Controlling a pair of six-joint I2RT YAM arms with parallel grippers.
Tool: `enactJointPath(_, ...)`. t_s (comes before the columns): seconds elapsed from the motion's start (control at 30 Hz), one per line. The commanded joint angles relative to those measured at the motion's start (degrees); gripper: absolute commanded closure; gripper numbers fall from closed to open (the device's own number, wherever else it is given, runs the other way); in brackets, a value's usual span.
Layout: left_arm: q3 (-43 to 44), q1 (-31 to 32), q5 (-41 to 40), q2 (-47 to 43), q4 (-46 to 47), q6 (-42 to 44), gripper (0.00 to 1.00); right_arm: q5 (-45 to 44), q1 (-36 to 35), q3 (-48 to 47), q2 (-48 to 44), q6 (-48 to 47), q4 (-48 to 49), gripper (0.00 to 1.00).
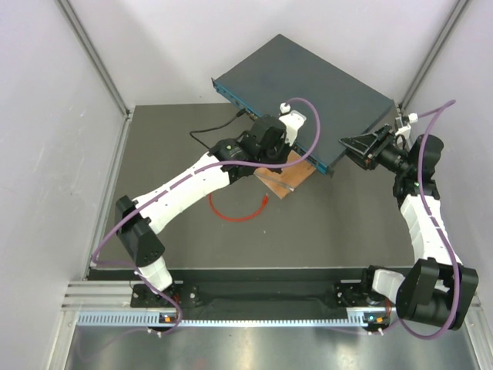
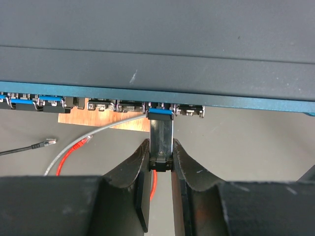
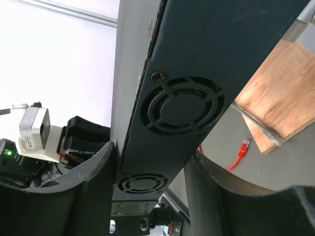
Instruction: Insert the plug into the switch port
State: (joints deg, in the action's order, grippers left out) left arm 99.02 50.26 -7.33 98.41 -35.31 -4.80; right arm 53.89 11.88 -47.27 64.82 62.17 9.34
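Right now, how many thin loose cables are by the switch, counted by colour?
red cable: 1
grey cable: 1
black cable: 1
total: 3

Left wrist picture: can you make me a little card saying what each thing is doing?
plug: pinched between the left fingers, tip at a switch port
red cable: lies loose on the table
right fingers: clasp the vented end of the switch box
grey cable: end lies on the wooden block
black cable: loose on the table, not plugged in
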Motion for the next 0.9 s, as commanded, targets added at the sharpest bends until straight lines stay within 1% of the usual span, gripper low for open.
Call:
enactJointPath(0.0,2.8,-0.3,-0.7,0.5,3.4,-2.0,1.0,0.0,-2.9,-2.2,-1.2,-8.9,4.7,1.0)
enactJointPath(0.1,3.1,-0.3,0.4,-0.1,5.8,-2.2,1.0,-0.3,-3.2,-1.9,-1.4,-9.3,4.4,1.0)
enactJointPath(0.3,7.9,-0.3,1.9,2.0,8.1,-2.1,1.0,-0.5,-4.2,-1.8,-1.4,-10.4,3.5,1.0)
enactJointPath(0.33,7.9,-0.3,2.2,2.0,8.5,-2.2,1.0,-0.5,-4.3,-1.8,-1.5,-10.7,3.1,1.0)
enactJointPath(0.37,7.9,-0.3,2.6,2.0,10.1,-2.5,0.98,-0.5,-4.4,-1.9,-1.5,-10.8,2.7,1.0)
enactJointPath(0.47,7.7,-0.3,3.6,2.1,12.1,-3.0,0.98,-0.7,-4.9,-1.7,-1.7,-11.2,2.4,1.0)
enactJointPath(0.53,7.9,-0.3,4.1,2.5,13.1,-3.2,0.96,-0.7,-5.0,-1.8,-1.6,-11.3,2.4,1.0)
enactJointPath(0.57,7.7,-0.3,4.0,2.5,13.2,-3.5,0.93,-0.7,-5.0,-1.9,-1.6,-11.3,2.3,1.0)
enactJointPath(0.6,7.5,-0.3,4.1,2.3,13.7,-3.6,0.83,-0.6,-5.0,-1.9,-1.5,-11.3,2.1,1.0)
enactJointPath(0.63,6.9,-0.3,4.3,2.1,13.7,-3.5,0.78,-0.6,-5.0,-2.1,-1.4,-11.5,1.8,1.0)
enactJointPath(0.73,4.5,-0.3,4.2,0.2,13.4,-2.7,0.7,-0.6,-5.1,-2.4,-1.6,-11.9,1.4,1.0)
enactJointPath(0.83,1.5,-0.3,3.0,-2.6,12.0,-1.4,0.69,-0.7,-4.9,-2.3,-1.5,-12.0,1.1,1.0)
enactJointPath(0.87,0.8,-0.4,2.9,-3.4,11.3,-0.9,0.67,-0.7,-4.8,-2.3,-1.4,-12.0,1.1,1.0)
